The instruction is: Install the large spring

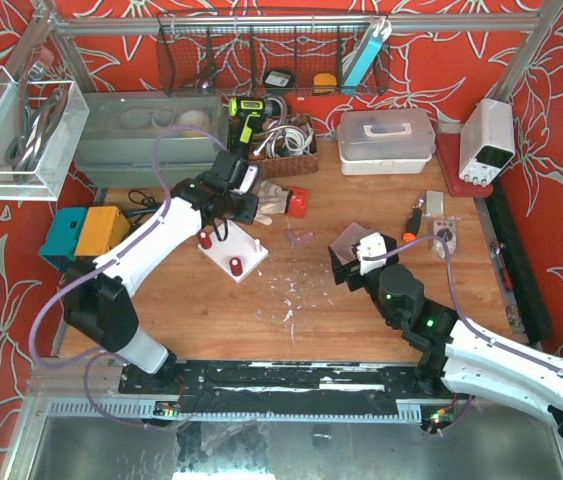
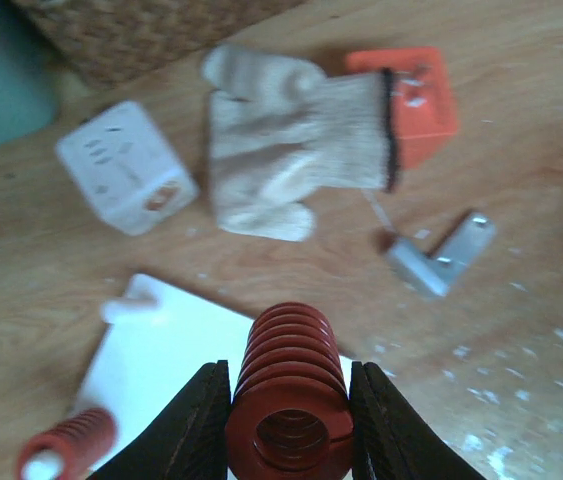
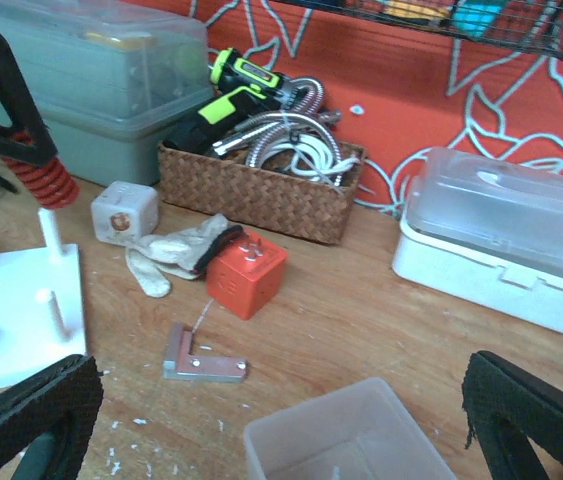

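Observation:
My left gripper [image 2: 289, 425] is shut on the large red spring [image 2: 289, 385], one finger on each side of its coils. It holds the spring over the white peg plate [image 2: 166, 345]. In the right wrist view the spring [image 3: 39, 172] hangs just above a bare white peg [image 3: 49, 228] on the plate [image 3: 6, 310]. A small red spring [image 2: 66, 450] sits on another peg. In the top view the left gripper [image 1: 225, 206] is over the plate's [image 1: 246, 251] far end. My right gripper [image 1: 361, 256] is open and empty, above a translucent bin [image 3: 346, 435].
A white glove [image 2: 286, 160], an orange cube [image 2: 416, 100], a white cube [image 2: 126, 165] and a metal L bracket [image 2: 441, 260] lie just beyond the plate. A wicker basket [image 3: 261, 185], a grey box [image 1: 146, 130] and a white lidded box [image 1: 386, 140] stand at the back.

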